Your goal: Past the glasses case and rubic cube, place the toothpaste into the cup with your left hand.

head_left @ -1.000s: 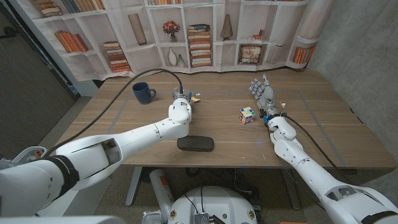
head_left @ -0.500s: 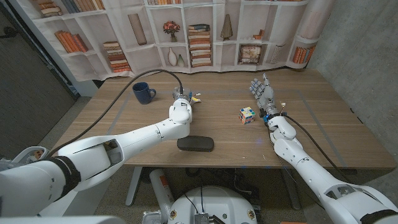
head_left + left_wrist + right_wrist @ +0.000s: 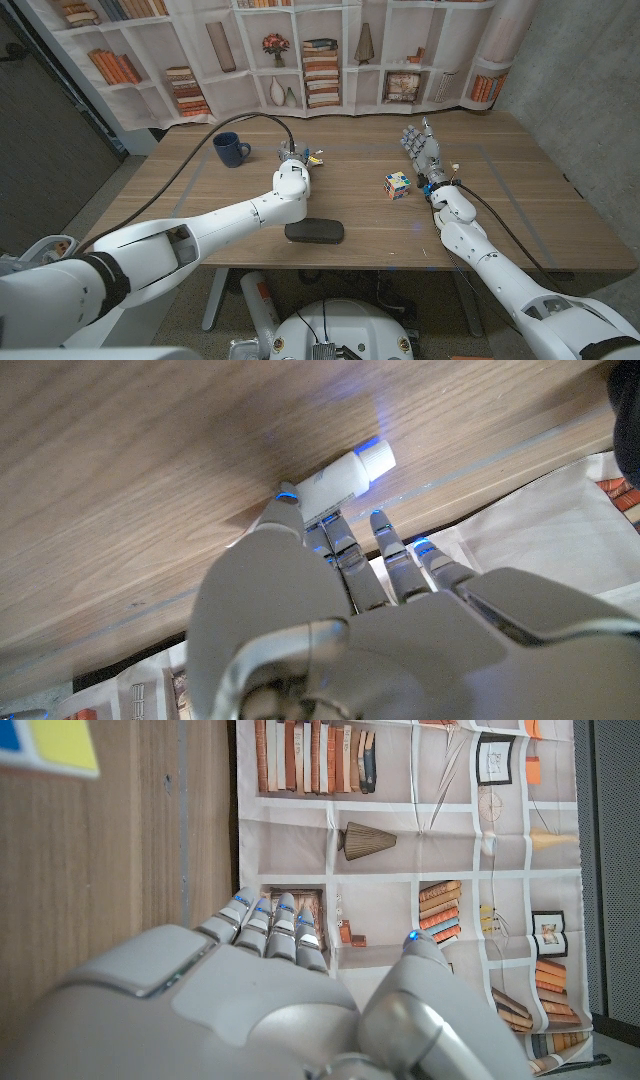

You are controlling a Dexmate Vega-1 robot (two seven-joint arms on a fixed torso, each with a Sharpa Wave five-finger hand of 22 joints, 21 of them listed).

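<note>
left hand (image 3: 291, 160) is at the toothpaste (image 3: 340, 479) mid-table, right of the dark blue cup (image 3: 230, 150) and apart from it. in the left wrist view the fingertips (image 3: 285, 495) touch the white tube on the wood; can't tell if it's actually gripped. black glasses case (image 3: 314, 231) lies near the front edge, below the left forearm. rubik's cube (image 3: 398, 185) sits just left of the right hand (image 3: 424, 155), which stands with fingers straight and apart, holding nothing.
</note>
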